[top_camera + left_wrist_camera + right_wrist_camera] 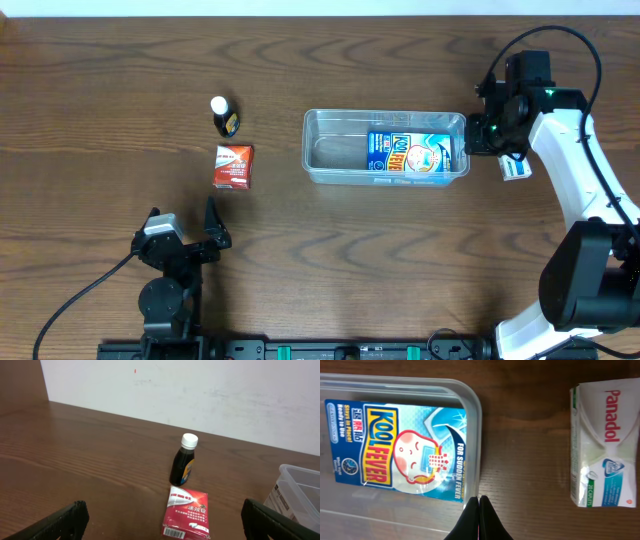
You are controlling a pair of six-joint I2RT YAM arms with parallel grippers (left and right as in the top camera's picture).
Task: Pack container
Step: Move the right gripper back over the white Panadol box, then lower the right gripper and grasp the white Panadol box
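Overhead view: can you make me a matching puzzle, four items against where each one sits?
1 Kool Fever box
2 Panadol box
3 dark bottle
4 red box

A upright on the table, left of the container
B inside the container
C lying flat beside the bottle
D on the table by the container's right end

Pairs: 1-B, 2-D, 3-A, 4-C.

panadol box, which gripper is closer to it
Right. The right gripper hangs beside the Panadol box, over the container rim; the left gripper sits far across the table by the red box.
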